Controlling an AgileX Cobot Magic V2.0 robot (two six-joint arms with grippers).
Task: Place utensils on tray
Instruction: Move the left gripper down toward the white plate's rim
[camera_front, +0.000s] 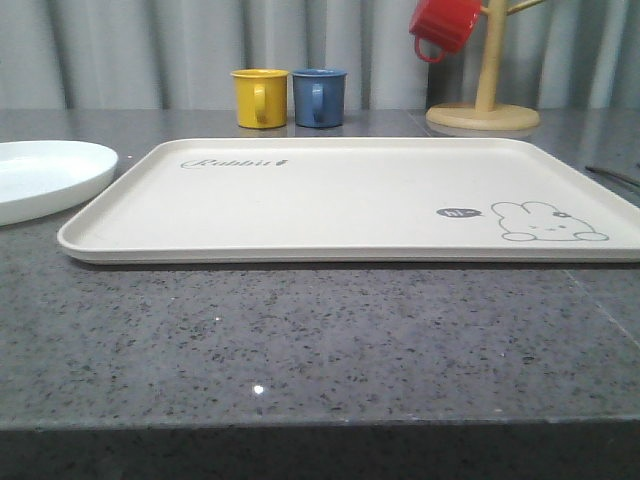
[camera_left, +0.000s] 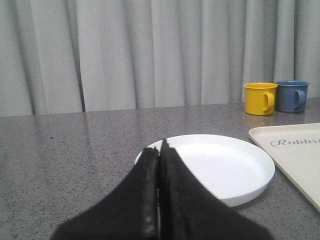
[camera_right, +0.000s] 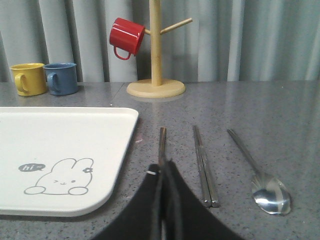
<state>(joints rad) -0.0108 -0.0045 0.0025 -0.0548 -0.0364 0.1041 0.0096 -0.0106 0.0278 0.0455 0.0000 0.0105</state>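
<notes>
The cream tray (camera_front: 350, 200) with its rabbit drawing lies in the middle of the table, with nothing on it. A round white plate (camera_front: 45, 178) sits just left of it. In the right wrist view a metal fork handle (camera_right: 162, 142), a pair of chopsticks (camera_right: 205, 167) and a long spoon (camera_right: 260, 182) lie side by side on the table right of the tray (camera_right: 65, 145). My right gripper (camera_right: 163, 167) is shut, its tips over the near part of the fork, whose head is hidden. My left gripper (camera_left: 160, 147) is shut, hovering before the plate (camera_left: 220, 167).
A yellow mug (camera_front: 260, 97) and a blue mug (camera_front: 319, 97) stand behind the tray. A wooden mug tree (camera_front: 485, 100) with a red mug (camera_front: 443, 25) hanging on it stands at the back right. Grey curtains close off the back.
</notes>
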